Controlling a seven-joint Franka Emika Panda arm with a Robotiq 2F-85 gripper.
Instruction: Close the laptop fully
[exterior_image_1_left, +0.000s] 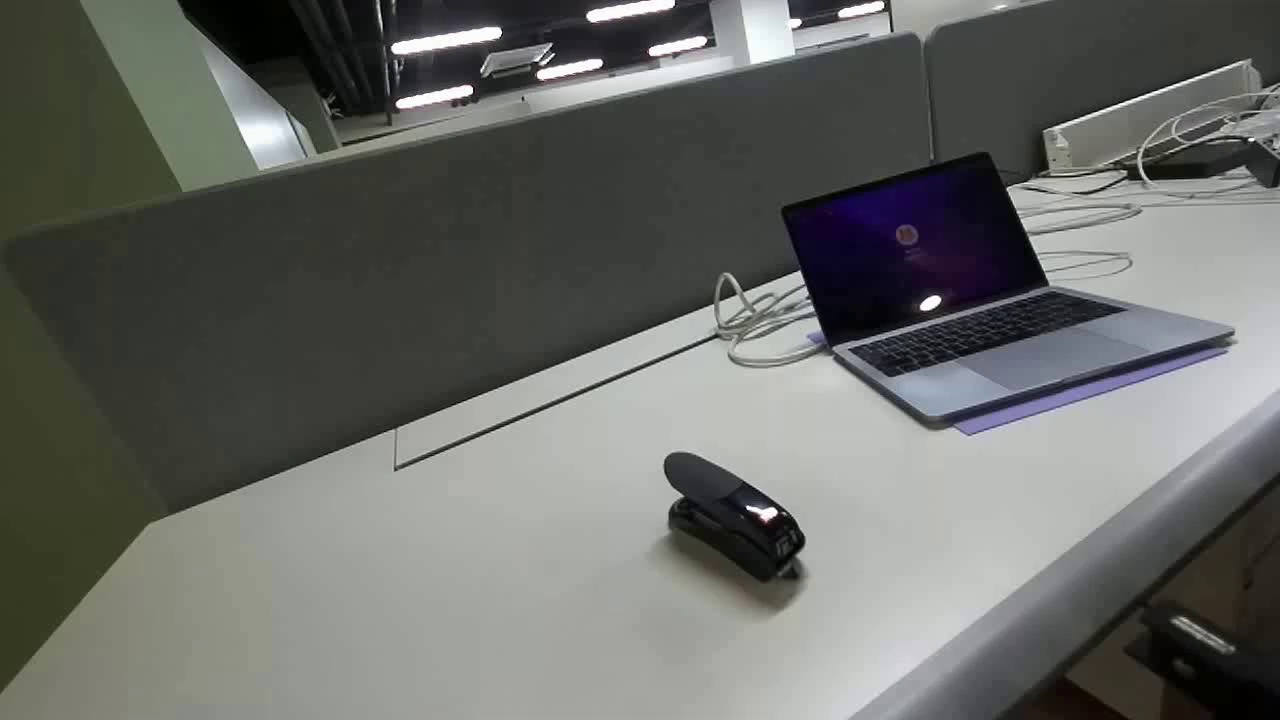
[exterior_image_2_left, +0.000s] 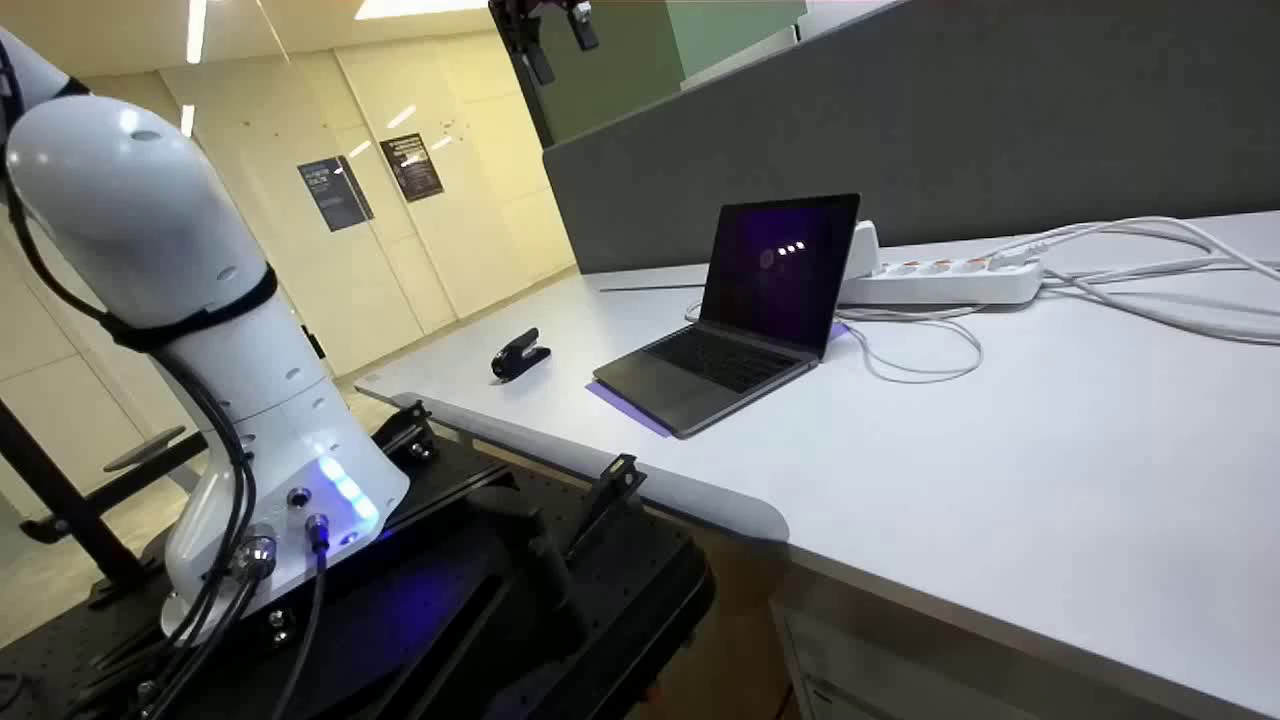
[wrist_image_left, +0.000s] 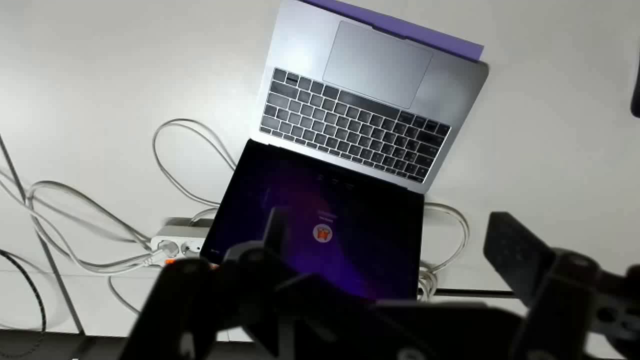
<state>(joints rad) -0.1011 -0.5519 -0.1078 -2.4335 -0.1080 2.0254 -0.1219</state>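
Skewing the laptop (exterior_image_1_left: 990, 320) across the bench (exterior_image_1_left: 480, 600) is risked if its screen (exterior_image_1_left: 905, 255) is pushed off-centre by the spread jaws.

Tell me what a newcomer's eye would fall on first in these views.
Probably the thin silver-grey metal laptop, open on a flat purple sheet, its dark purple screen lit. Next, the glossy white robot arm at the left of an exterior view and the open black gripper at the bottom of the wrist view. Then the small black stapler-shaped object on the white desk.
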